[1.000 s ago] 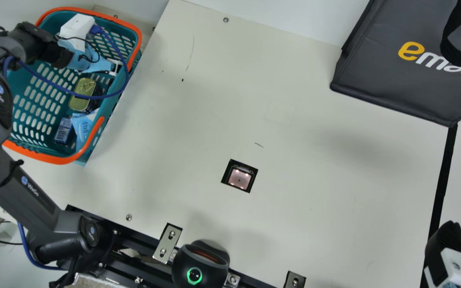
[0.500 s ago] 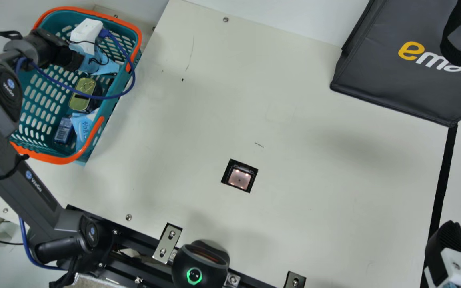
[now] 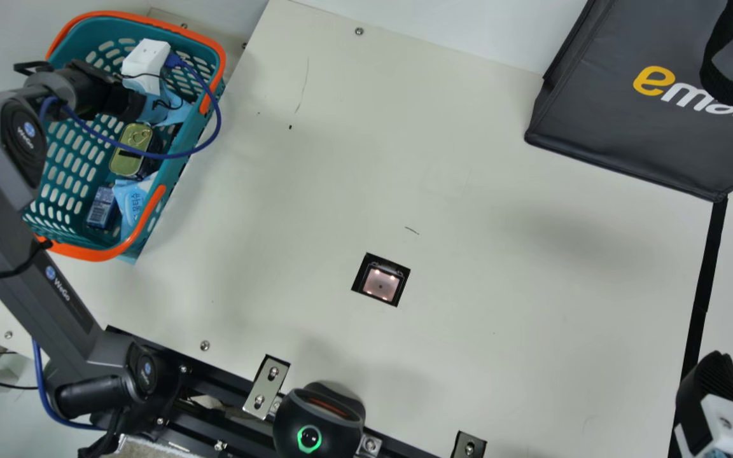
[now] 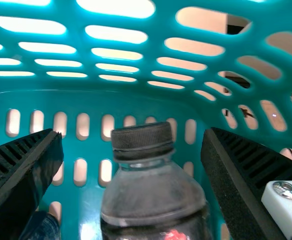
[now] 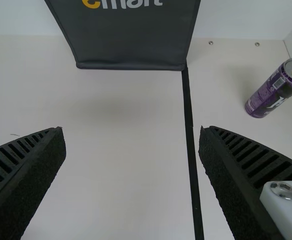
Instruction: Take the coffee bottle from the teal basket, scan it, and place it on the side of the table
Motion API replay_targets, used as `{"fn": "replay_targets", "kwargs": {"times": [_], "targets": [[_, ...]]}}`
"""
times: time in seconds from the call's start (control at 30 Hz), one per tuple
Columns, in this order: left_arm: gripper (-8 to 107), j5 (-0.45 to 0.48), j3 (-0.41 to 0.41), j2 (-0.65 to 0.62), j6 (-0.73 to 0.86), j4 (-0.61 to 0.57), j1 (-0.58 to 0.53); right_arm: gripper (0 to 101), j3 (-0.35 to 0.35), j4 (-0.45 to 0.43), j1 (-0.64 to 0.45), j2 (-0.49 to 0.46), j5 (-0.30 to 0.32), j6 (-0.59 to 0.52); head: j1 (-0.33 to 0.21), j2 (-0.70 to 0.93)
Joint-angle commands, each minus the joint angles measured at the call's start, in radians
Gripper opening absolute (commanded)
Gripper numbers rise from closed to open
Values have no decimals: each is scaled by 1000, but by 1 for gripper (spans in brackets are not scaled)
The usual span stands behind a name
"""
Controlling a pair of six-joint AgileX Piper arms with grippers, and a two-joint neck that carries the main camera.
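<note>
Flanking the coffee bottle (image 4: pixel 153 197) with the spread fingers of the left gripper (image 4: pixel 132 134).
Bottle in teal basket (image 3: pixel 91 254), ten o'clock on bench (image 3: pixel 468 191); off-centre in the gap, toward the finger by the white block (image 4: pixel 288 210). Long axis crosses pinch direction; cap (image 4: pixel 142 137) visible, base hidden. Depth between fingers: cannot tell. Left arm (image 3: pixel 55 292) nearer; right gripper (image 5: pixel 131 130), also wide, at four o'clock. Judged next: centre, then close.

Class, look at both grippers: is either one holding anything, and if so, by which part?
Nothing is held. The left gripper stands open, with gaps either side of the coffee bottle; the right gripper is open too.
</note>
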Motion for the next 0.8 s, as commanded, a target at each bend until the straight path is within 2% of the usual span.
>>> {"fn": "replay_targets", "kwargs": {"times": [0.0,0.27,0.67,0.77], "targets": [[90,-7,0,6,-7,1,-3,95,0,0,0,0,0,0,-29,4],[90,-34,-20,37,-81,42,-19,95,0,0,0,0,0,0,-29,4],[90,-17,-93,64,-295,202,-47,95,0,0,0,0,0,0,-29,4],[70,-4,-113,71,-344,241,-52,95,0,0,0,0,0,0,-29,4]]}}
